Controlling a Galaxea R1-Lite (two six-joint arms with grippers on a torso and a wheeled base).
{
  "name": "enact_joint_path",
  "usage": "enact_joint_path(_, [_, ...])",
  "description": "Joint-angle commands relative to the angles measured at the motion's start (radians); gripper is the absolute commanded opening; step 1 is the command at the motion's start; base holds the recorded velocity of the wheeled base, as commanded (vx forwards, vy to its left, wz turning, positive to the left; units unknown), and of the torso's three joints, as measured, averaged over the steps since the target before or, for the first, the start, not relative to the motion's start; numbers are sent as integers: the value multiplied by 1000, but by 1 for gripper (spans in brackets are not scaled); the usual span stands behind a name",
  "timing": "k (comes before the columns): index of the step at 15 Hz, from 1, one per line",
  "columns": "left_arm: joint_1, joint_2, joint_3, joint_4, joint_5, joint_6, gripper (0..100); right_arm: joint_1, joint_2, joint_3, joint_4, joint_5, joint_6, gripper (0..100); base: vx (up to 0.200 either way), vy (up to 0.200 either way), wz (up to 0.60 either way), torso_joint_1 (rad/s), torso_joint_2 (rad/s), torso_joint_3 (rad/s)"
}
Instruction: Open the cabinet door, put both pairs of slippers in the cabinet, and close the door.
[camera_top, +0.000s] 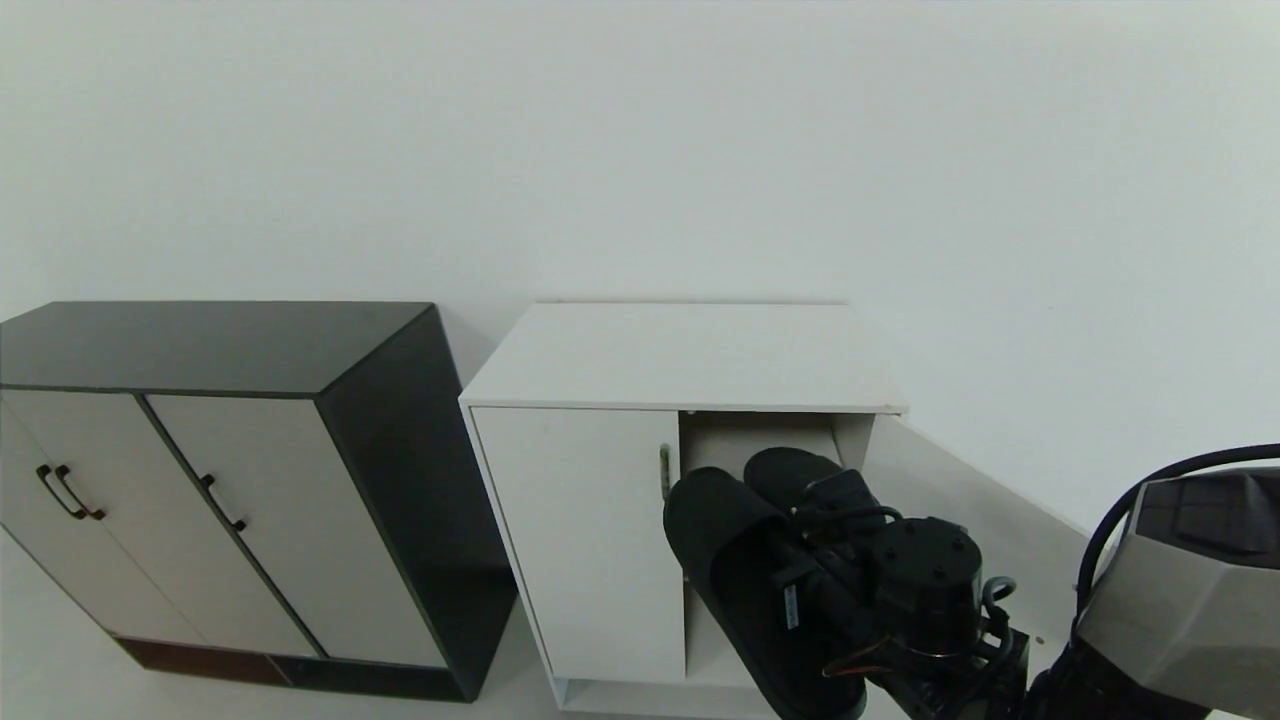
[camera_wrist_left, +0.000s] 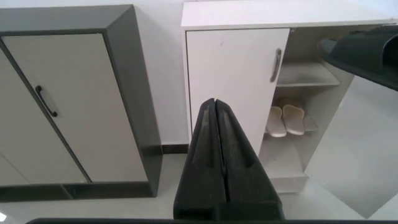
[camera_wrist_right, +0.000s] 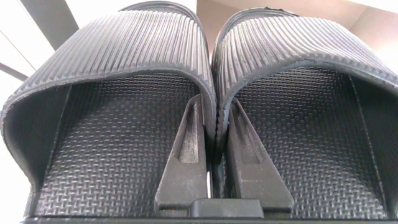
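Gripping the black slippers (camera_top: 722, 540) as a pair, the right hand (camera_wrist_right: 214, 106) pinches their two inner sidewalls together, with the toes pointing away from the wrist. In the head view the pair's long axis runs from about 5 o'clock at the heels to 11 o'clock at the toes. The open right half of the white cabinet (camera_top: 680, 355) lies at 12 o'clock from the hand, with the toes right before it. The closed left door (camera_top: 580, 540) stands at 9 o'clock. The beige slippers (camera_wrist_left: 285, 119) lie on a lower shelf inside. The left hand (camera_wrist_left: 216, 149) is empty with its fingers pressed together, well back from the cabinet, so the right arm is the nearer one. The insertion probably calls for a straight push toward 12 o'clock.
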Motion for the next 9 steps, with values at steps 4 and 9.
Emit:
enact_joint_path(4, [0,0,0,0,0,-2,0,-4,33,0,-18,-1,0,0,0,0,0,-206,485,272])
enact_joint_path(9, [0,0,0,0,0,-2,0,-7,41,-1,-20,-1,0,0,0,0,0,-229,545,313])
